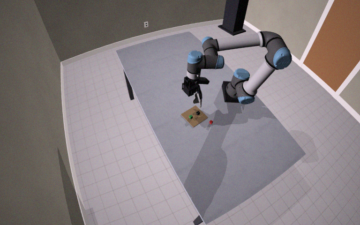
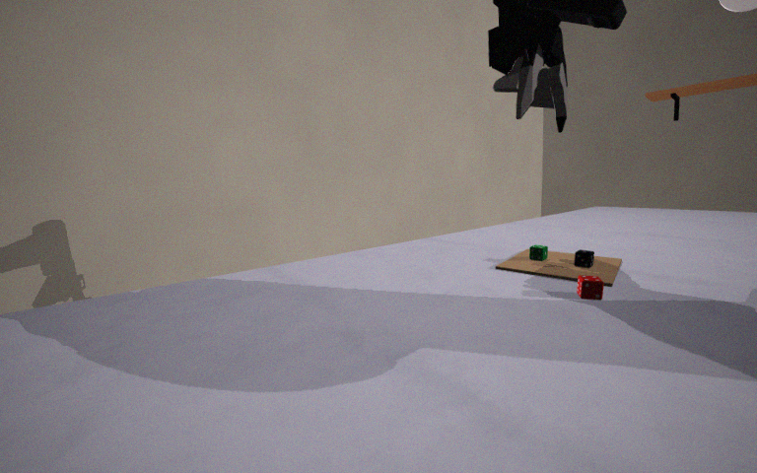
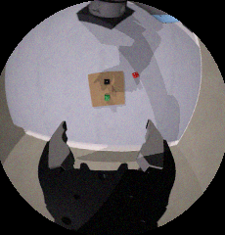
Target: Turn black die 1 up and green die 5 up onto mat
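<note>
Three dice sit low right of centre in the exterior view. Nearest is the red die (image 2: 589, 287), on the table (image 2: 312, 374) just beside the front edge of the mat (image 2: 605, 270) and off it. Behind it, both fully on the mat and apparently flat, are the black die (image 2: 583, 257) and, to its left, the green die (image 2: 538, 252); their top numbers are too small to read. High above them at the top of the frame hangs the gripper (image 2: 538, 111), fingers spread wide and empty, so any next grasp lies straight below.
</note>
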